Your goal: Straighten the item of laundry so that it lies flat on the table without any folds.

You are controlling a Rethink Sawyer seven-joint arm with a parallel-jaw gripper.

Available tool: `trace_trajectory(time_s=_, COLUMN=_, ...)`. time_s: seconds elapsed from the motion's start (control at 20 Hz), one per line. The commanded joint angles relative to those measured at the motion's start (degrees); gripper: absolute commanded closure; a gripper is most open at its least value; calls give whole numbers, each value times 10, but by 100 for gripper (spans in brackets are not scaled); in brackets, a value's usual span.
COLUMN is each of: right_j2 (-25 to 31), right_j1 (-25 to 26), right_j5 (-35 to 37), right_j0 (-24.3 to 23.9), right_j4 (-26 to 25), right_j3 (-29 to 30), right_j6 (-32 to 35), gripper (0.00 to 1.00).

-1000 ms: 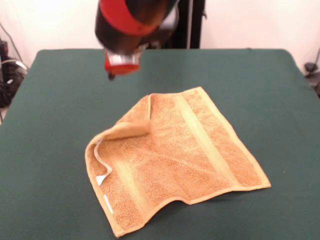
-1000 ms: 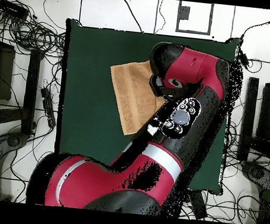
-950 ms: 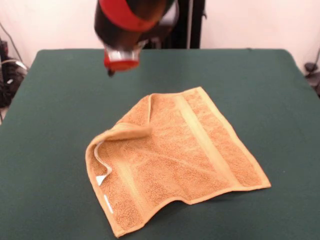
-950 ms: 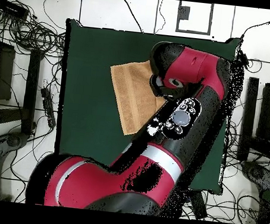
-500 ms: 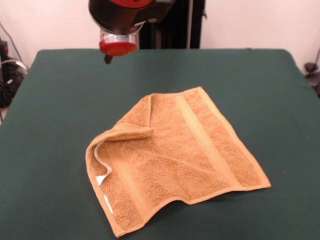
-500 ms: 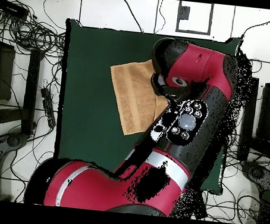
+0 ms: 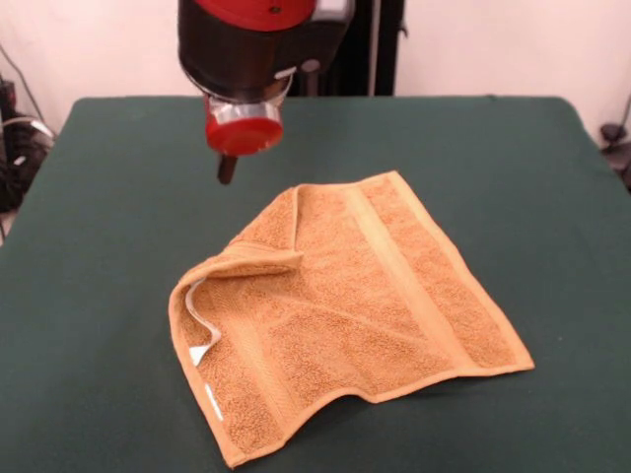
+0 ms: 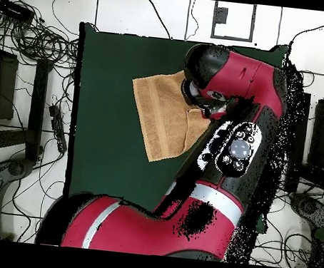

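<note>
gripper [image 7: 228, 169]: hangs above the worktop [image 7: 108, 197], holding nothing; whether wide or narrow cannot be told | towel [image 7: 345, 305]: on the worktop below and camera-side of the gripper, not touching | towel corner nearest the gripper folded over, white label [image 7: 199, 354] showing

The red and black arm [image 7: 258, 49] reaches down from above; its gripper [image 7: 227, 169] hangs pointing downward.
</note>
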Motion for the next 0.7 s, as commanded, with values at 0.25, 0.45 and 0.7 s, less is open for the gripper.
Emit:
trace_trajectory(time_s=0.25, right_j2=138, right_j1=13, right_j5=-175, right_j0=11, right_j4=-5, right_j3=50, right_j6=-52, gripper=0)
trace_trajectory(time_s=0.45, right_j2=150, right_j1=26, right_j5=-190, right_j0=11, right_j4=-1, right_j3=40, right_j6=-35, gripper=0)
trace_trajectory(time_s=0.7, right_j2=150, right_j1=49, right_j5=-147, right_j0=17, right_j4=-4, right_j3=23, right_j6=-17, gripper=0)
